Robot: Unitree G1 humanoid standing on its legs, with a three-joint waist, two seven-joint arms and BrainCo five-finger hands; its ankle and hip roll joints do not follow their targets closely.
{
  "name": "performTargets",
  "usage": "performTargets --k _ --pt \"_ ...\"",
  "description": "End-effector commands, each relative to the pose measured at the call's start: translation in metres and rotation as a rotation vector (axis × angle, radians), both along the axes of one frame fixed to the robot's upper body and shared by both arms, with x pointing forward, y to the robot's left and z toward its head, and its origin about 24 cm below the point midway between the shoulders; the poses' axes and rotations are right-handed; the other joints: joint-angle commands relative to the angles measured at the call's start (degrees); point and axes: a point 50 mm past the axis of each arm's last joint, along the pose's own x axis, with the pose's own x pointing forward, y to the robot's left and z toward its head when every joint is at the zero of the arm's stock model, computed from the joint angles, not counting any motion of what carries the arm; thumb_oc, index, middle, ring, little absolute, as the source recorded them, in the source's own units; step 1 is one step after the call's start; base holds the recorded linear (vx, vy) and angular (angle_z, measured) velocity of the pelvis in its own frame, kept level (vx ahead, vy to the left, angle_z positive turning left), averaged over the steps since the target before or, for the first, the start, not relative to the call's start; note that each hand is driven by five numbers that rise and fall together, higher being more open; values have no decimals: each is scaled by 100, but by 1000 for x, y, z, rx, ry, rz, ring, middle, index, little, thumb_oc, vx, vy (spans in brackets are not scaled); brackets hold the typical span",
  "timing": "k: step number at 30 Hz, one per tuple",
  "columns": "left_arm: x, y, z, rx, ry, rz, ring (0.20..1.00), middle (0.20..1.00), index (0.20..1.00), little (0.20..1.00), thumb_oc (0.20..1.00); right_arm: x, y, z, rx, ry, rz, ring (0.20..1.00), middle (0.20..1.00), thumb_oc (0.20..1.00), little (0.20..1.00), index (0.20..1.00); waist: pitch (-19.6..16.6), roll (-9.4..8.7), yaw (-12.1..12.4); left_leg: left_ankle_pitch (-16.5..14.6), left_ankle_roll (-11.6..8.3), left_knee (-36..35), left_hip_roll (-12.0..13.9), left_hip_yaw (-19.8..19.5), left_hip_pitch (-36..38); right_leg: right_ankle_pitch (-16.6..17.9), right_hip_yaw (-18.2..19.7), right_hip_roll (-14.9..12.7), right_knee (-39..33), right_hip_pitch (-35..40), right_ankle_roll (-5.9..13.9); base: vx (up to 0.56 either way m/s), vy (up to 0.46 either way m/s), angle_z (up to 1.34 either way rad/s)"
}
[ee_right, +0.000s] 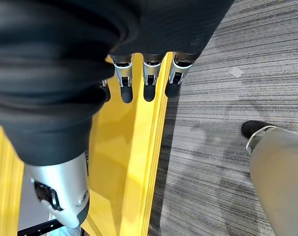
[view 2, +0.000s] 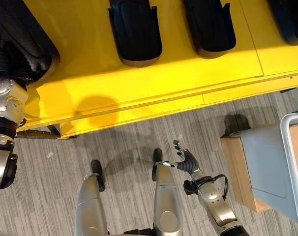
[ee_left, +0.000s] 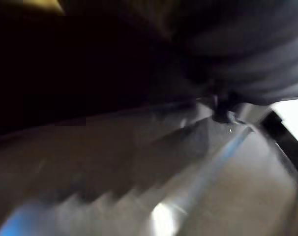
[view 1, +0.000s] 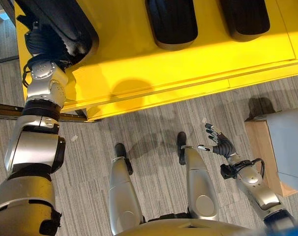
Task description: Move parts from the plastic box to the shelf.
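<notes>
A large black part [view 1: 65,24] lies at the left end of the yellow shelf [view 1: 139,73]. My left hand [view 1: 41,43] reaches up to it, with the dark wrist cover at the part's edge and the fingers hidden against it. Three more black parts [view 1: 171,22] [view 1: 245,17] lie further right on the shelf. My right hand [view 1: 219,142] hangs low over the floor, open and empty, its fingers [ee_right: 147,73] straight. The grey plastic box [view 2: 267,162] stands at the right.
The box rests on a wooden stand [view 2: 235,167] close to my right arm. The shelf's front edge [view 1: 188,91] runs across the view above grey striped carpet [view 1: 149,128]. A dark rail [view 1: 6,110] runs along the floor at the left.
</notes>
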Motion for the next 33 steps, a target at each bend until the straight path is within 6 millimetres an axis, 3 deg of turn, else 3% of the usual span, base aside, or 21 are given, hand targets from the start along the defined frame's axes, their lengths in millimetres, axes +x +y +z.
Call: performTargets --k 1,21,27,29,32,33 --pt "-8 15 -3 -26 -22 50 1000 1000 1000 1000 1000 -9 -4 3 15 -11 2 1000 1000 1000 1000 1000 -282 -45 102 31 -66 -90 233 184 65 -227 130 -231 50 87 283 0 0 0" --pt "-14 22 2 -6 -39 66 1000 1000 1000 1000 1000 -8 -7 7 1 -21 8 1000 1000 1000 1000 1000 -266 -3 157 24 -48 -72 204 173 172 -253 139 -246 116 166 286 0 0 0" --pt "-27 35 18 234 13 137 1000 1000 1000 1000 1000 -8 -11 8 6 -22 12 1000 1000 1000 1000 1000 -276 29 195 46 -57 -183 173 209 407 -257 135 -257 72 384 295 0 0 0" --pt "-35 33 37 470 39 185 1000 1000 1000 1000 1000 -7 -13 12 12 -37 19 1000 1000 1000 1000 1000 -278 51 230 63 -56 -244 160 228 514 -261 135 -267 64 475 298 0 0 0" --pt "-44 24 52 667 11 222 1000 1000 1000 1000 1000 -6 -18 14 17 -49 12 1000 1000 1000 1000 1000 -264 74 266 65 -58 -273 160 223 613 -281 134 -270 67 556 297 -20 -3 1" --pt "-49 21 56 745 2 245 1000 1000 1000 1000 1000 -6 -19 15 18 -53 7 1000 1000 1000 1000 1000 -261 79 273 214 -27 -313 149 231 573 -150 139 -269 13 527 266 11 -8 3"
